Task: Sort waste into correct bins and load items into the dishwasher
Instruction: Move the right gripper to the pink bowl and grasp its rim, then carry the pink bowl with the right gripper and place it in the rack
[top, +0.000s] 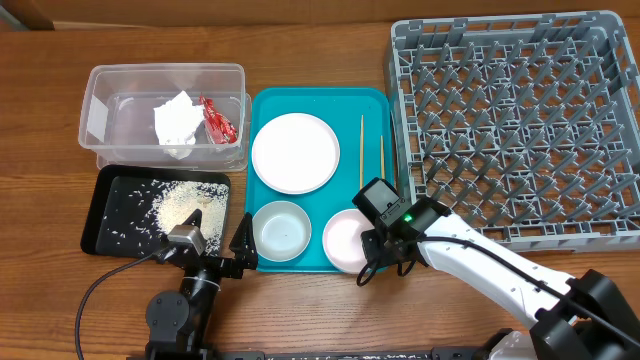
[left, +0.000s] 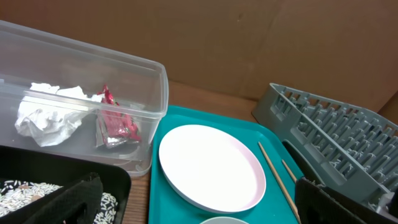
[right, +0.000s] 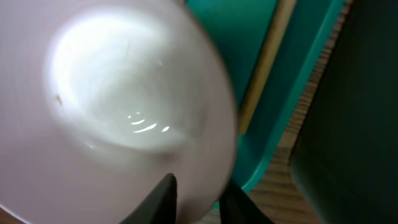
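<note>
The pale pink bowl (top: 343, 240) sits at the front right of the teal tray, and it fills the right wrist view (right: 112, 106). My right gripper (top: 372, 254) is closing on its near rim, one finger inside and one outside (right: 200, 200). The white plate (top: 294, 152), the grey bowl (top: 280, 230) and two chopsticks (top: 362, 150) also lie on that tray. The clear tub (top: 120, 80) holds the white napkin (top: 176, 124) and the red wrapper (top: 218, 120). The black tray (top: 110, 190) holds rice (top: 175, 207). My left gripper (top: 220, 232) is open and empty, between the black tray and the grey bowl. The dish rack (top: 520, 130) stands at the right. The white cup is out of view.
The teal tray (top: 375, 105) lies between the tub and the rack. In the left wrist view the plate (left: 211, 165), the tub (left: 158, 87), the chopsticks (left: 277, 177) and the rack's corner (left: 298, 109) show ahead of the open fingers (left: 199, 210).
</note>
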